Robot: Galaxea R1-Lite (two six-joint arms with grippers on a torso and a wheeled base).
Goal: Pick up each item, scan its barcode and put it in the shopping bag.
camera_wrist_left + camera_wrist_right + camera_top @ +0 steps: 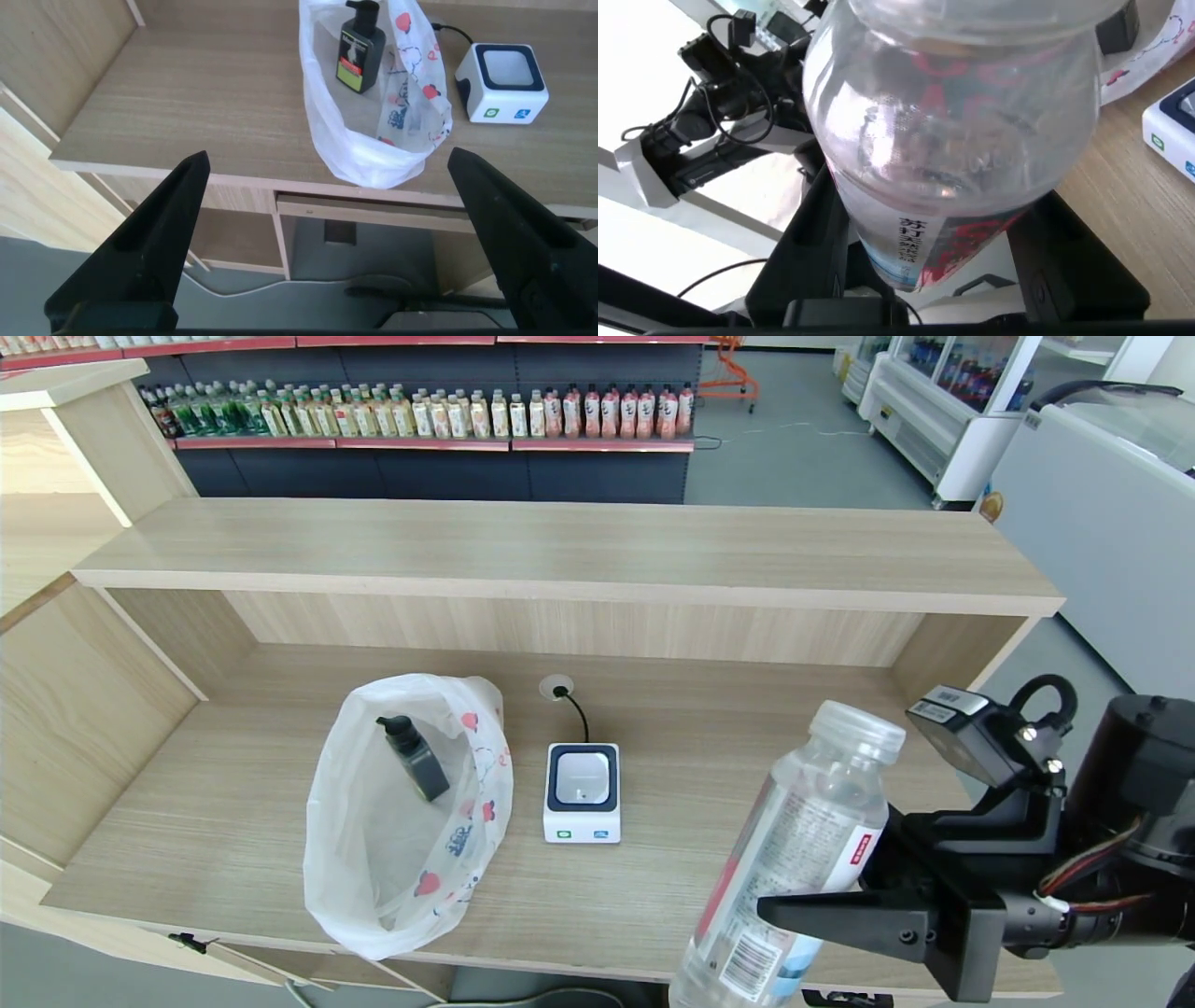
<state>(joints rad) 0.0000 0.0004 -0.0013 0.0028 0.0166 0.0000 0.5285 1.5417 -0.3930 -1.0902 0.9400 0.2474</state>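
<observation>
1. The right gripper [822, 882] is clamped on a clear bottle [803, 821], squeezing it round its middle. The bottle is up in the air and tilted, with its cap pointing to about 1 o'clock.
2. The bottle hangs at about 4 o'clock from the scanner [582, 791], well apart from it. I think it is held high so it can be carried over the scanner.
3. The barcode [752, 966] is on the label near the bottle's bottom end, and it faces up. I think it has to be turned down to meet the scanner.
4. The scanner sits on the worktop [728, 737] with its window looking up, so things can be shown to it from above.
5. The shopping bag [341, 821] lies at 9 o'clock from the scanner, just beside it. Its mouth is wide open so things can go in. A dark pump bottle [413, 761] is already inside.
6. The left gripper [327, 161] has its fingers far apart and holds nothing. It hangs off the near edge of the worktop, at about 6 o'clock from the bag. It looks like it is waiting out of the way.
</observation>
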